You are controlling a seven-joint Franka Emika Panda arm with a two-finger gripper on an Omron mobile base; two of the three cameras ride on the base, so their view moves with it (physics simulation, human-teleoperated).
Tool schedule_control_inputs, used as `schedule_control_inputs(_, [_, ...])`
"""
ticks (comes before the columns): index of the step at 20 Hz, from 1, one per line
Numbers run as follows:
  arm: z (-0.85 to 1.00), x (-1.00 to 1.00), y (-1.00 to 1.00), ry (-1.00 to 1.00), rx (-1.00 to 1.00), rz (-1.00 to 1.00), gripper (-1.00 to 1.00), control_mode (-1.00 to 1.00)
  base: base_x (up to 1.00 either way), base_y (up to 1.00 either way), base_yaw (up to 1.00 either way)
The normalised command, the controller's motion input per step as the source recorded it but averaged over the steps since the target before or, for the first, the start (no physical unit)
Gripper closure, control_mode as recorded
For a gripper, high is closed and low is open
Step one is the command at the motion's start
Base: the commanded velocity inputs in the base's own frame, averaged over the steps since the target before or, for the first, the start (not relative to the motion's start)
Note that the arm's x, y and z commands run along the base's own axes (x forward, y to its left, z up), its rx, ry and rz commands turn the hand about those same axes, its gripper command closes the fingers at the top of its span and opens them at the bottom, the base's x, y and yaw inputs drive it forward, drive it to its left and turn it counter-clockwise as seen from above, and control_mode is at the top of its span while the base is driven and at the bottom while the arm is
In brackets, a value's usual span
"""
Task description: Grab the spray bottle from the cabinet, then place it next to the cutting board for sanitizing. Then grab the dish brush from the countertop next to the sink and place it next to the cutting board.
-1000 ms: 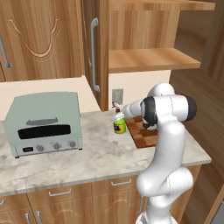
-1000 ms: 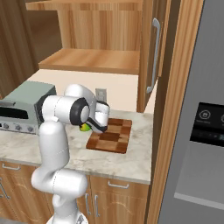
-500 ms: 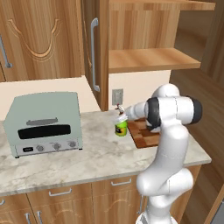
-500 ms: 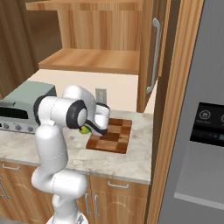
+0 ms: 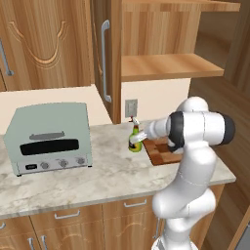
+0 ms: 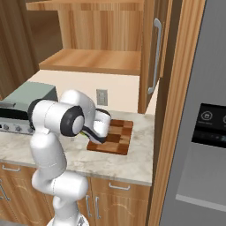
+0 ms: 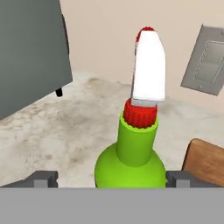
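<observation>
The spray bottle (image 5: 135, 140), green with a yellow label and a white-and-red nozzle, stands upright on the countertop (image 5: 97, 171) just left of the checkered cutting board (image 5: 161, 151). My gripper (image 5: 142, 136) is at the bottle's level, open. In the hand view the fingertips (image 7: 42, 179) stand wide apart on either side of the bottle's green body (image 7: 131, 162), with a clear gap on the left side. A corner of the cutting board (image 7: 205, 162) shows at the right. The open cabinet (image 5: 166, 66) hangs above. The dish brush and the sink are out of view.
A grey-green toaster oven (image 5: 49, 136) stands on the counter to the left. A wall outlet (image 5: 131, 107) is behind the bottle. The cabinet door (image 5: 103, 58) with its silver bar handle stands open above. A tall fridge (image 6: 198, 110) bounds the counter on the right.
The jaws have opened from a grip on the spray bottle, which now stands free on the counter beside the board. The arm has barely shifted.
</observation>
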Motion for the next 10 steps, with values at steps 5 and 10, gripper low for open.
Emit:
schedule_control_inputs(5, [0.59, -0.62, -0.09, -0.1, 0.0, -0.07, -1.0, -1.0, 0.0, 0.0, 0.0])
schedule_control_inputs(10, [1.0, -0.57, 0.0, -0.15, 0.0, -0.09, -1.0, -1.0, 0.0, 0.0, 0.0])
